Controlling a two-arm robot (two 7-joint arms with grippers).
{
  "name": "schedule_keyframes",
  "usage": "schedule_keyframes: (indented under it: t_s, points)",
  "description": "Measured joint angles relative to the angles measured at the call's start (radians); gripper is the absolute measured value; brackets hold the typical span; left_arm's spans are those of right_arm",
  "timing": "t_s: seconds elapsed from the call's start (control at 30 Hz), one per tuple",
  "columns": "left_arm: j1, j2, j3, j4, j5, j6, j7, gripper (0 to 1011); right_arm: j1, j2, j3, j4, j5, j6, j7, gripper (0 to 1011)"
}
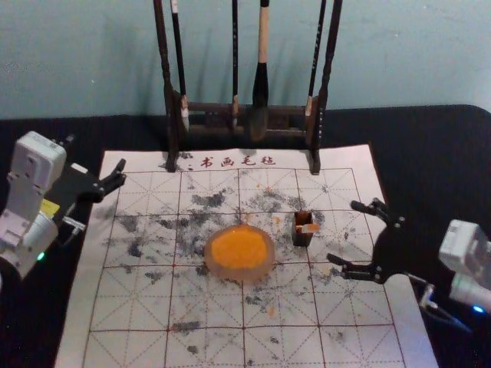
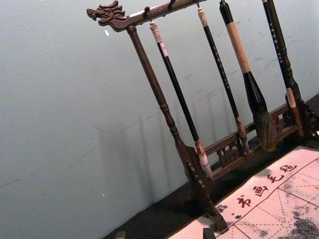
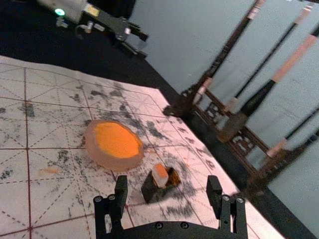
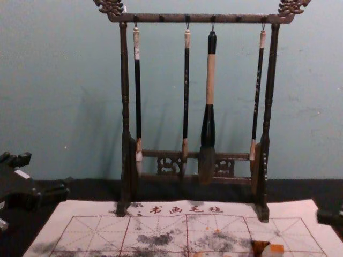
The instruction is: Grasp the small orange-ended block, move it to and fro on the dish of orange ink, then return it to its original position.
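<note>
Holding our R gripper (image 1: pixel 344 232) open w/ nothing betw. its fingers, we're aiming it in from the right side of the head view. The small orange-ended block (image 1: pixel 308 228) is leaning inside an open-topped dark box (image 1: pixel 302 239), right of centre, just beside the round translucent dish (image 1: pixel 218 270) of bright orange ink (image 1: pixel 239 247). We're parking our L gripper (image 2: pixel 164 234), also open, at the head view's left side.

Risk-wise, we're prob. facing a tight pick: w/ the block poking out only a little, we're risking closing on the box walls instead & tipping or lifting the whole box. Gripping off-centre, we'd be letting the tilted block twist or slip. Swinging toward centre too low, we'd be clipping the dish rim & spilling ink on the white gridded mat (image 1: pixel 130 307).

Vis. notes: the box is hiding the block's lower part, so we're only guessing its length. The chest view's bottom edge is cutting off box & block, and its right edge is cropping our R gripper.
</note>
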Motion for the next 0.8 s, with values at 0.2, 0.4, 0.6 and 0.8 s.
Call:
schedule_keyframes:
  t_s: [0.2,0.4,0.6,0.8]
  points:
    - [0.000,0.000,0.000,0.000,0.000,0.000,0.000,1001,0.080,-0.039,-0.030,0.052,-0.036,0.003,0.069,1000]
    - [0.000,0.000,0.000,0.000,0.000,0.000,0.000,1001,0.169,-0.087,-0.053,0.122,-0.055,0.046,0.150,1000]
    - [0.000,0.000,0.000,0.000,0.000,0.000,0.000,1001,0.228,-0.122,-0.064,0.186,-0.066,0.069,0.202,1000]
    - [0.000,0.000,0.000,0.000,0.000,0.000,0.000,1001,0.270,-0.155,-0.069,0.238,-0.078,0.071,0.230,1000]
